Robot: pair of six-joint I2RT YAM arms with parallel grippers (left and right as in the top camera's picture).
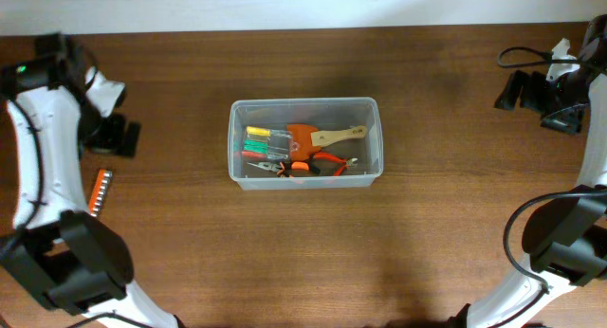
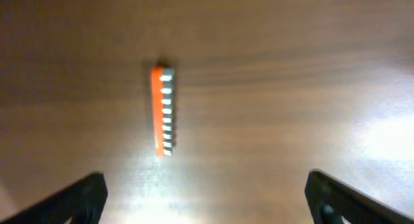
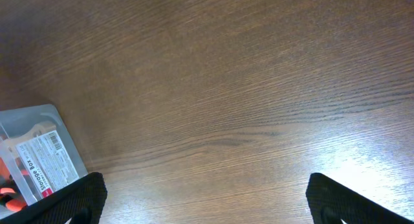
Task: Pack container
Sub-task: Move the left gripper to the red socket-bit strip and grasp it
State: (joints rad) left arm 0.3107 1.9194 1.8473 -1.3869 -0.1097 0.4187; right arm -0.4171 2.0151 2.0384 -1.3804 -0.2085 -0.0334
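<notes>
The brown wood-grain table (image 1: 303,262) carries one stray: an orange bit strip (image 1: 101,190) at the left edge of the overhead frame. It's a narrow bar with a row of silvery bits down one side, lying well apart from the container (image 1: 305,102). Just above the strip in that view sits the left claw (image 1: 119,136). Its wrist camera, blurred, shows the strip at upper left-centre of the frame. The two black fingers (image 2: 84,198) sit in the bottom corners, spread wide, so that claw is open and grips nothing.

At the upper right of the overhead frame, the right claw (image 1: 517,91) hangs beside a looping black cable (image 1: 527,53). Its wrist view puts black fingers (image 3: 77,198) in both bottom corners, wide apart too: open, over bare wood.

The container sits in the centre of the overhead frame, a little above the middle, between the two arms and touching neither. It's a clear plastic rectangle with rounded corners and a raised rim, long side running left to right.

Inside, screwdrivers (image 1: 268,138) with yellow, green and red handles lie on the left. A wooden-handled tool (image 1: 337,135) with an orange head lies across the middle. Pliers (image 1: 308,165) with orange grips lie along the lower wall.

The right wrist view catches one rounded corner at its lower left, bearing a white printed label (image 3: 40,164) with a barcode.
</notes>
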